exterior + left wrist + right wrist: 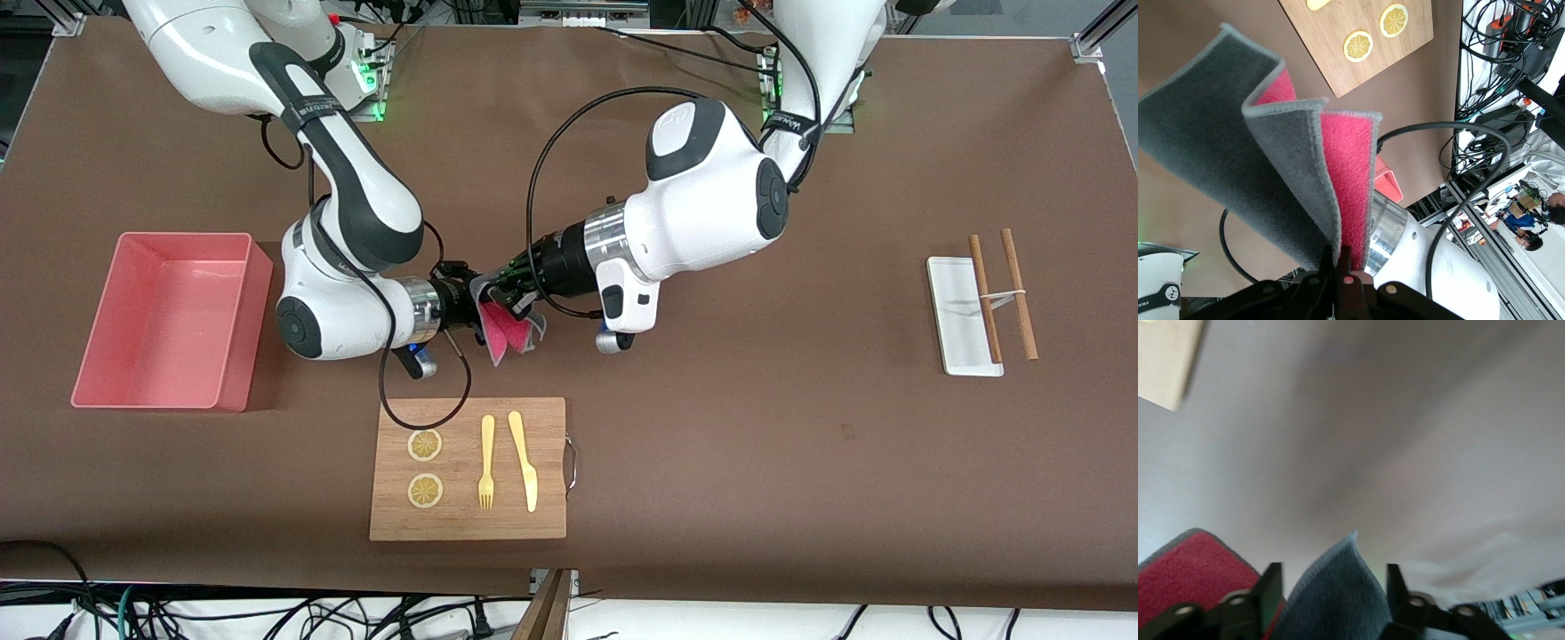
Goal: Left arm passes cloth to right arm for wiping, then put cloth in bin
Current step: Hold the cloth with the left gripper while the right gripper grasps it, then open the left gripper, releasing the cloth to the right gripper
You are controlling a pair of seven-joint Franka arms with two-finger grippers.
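The cloth [508,333], dark grey with a pinkish-red reverse, hangs in folds in the air over the bare table between the two grippers. My left gripper [503,284] is shut on its upper edge; the left wrist view shows the closed jaws [1338,257] pinching the cloth [1291,153]. My right gripper [469,298] faces it from the bin's end. It is open, with a grey fold of the cloth [1338,593] between its spread fingers [1271,580] in the right wrist view. The pink bin [244,338] stands empty toward the right arm's end of the table.
A wooden board [462,520] lies nearer the front camera than the grippers. It bears two lemon slices [425,444], a yellow fork [486,462] and a yellow knife [524,462]. A small white tray [956,316] with chopsticks [1018,293] lies toward the left arm's end.
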